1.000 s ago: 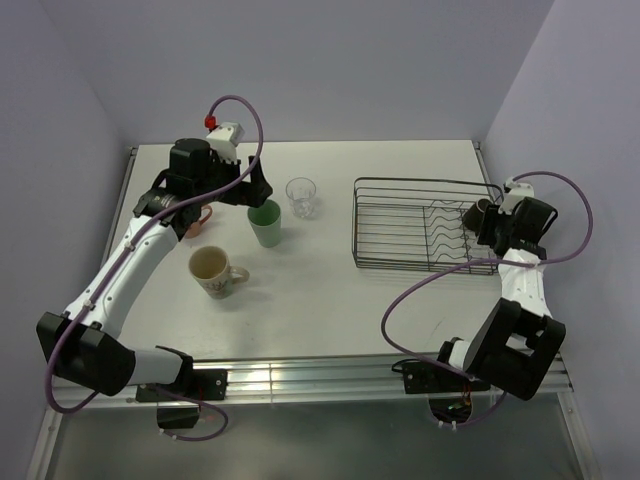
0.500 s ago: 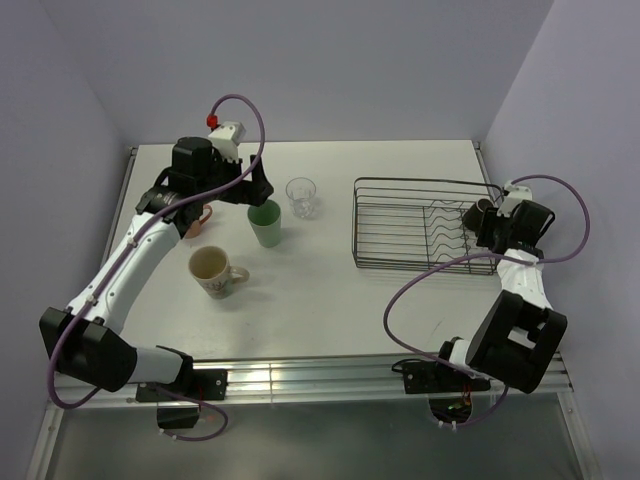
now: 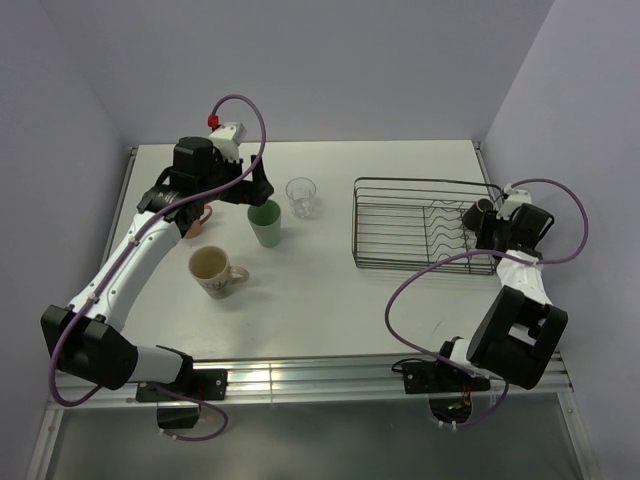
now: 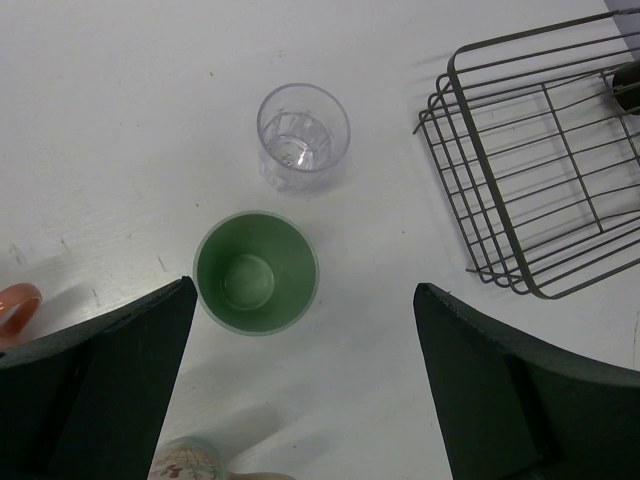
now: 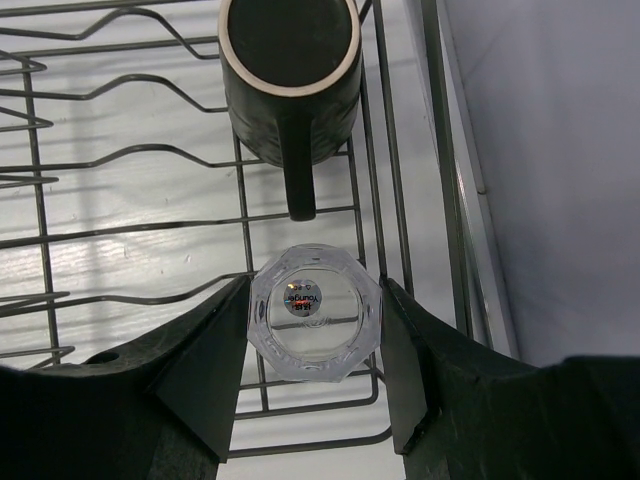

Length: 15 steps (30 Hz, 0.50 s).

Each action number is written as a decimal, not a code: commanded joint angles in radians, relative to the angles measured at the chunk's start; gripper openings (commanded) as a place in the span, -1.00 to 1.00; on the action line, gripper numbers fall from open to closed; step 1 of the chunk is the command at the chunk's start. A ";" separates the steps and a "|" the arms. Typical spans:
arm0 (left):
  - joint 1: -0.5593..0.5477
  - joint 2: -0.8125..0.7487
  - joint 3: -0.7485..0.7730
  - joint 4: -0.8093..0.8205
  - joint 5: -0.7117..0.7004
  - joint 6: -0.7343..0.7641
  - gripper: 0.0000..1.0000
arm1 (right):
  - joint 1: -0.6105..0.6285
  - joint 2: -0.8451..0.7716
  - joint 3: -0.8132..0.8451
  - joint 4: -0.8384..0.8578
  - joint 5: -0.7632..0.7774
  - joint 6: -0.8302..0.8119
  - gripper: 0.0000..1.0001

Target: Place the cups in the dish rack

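Clear glass (image 5: 315, 326), apparently gripped, over dish rack (image 3: 420, 181).

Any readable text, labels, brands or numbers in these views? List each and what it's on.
Round sticker on the base of the clear glass in the right gripper: upside-down print, roughly "Younger", the rest too small and blurred to read.
Cream mug: pattern only, no words visible.
Dish rack, green cup, dark mug: no text.
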 commanded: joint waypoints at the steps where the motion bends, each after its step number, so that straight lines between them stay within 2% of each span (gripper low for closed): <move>1: 0.003 0.009 0.051 0.025 0.005 -0.006 0.99 | -0.011 0.006 -0.009 0.052 -0.007 0.006 -0.76; 5: 0.003 0.009 0.051 0.025 0.004 -0.004 0.99 | -0.009 0.007 -0.017 0.083 -0.004 -0.002 -0.72; 9: 0.003 0.007 0.049 0.025 0.004 -0.003 0.99 | -0.011 0.007 -0.026 0.095 -0.006 -0.004 -0.57; 15: 0.003 0.001 0.043 0.026 0.001 -0.001 0.99 | -0.011 0.018 -0.021 0.085 -0.009 -0.005 -0.49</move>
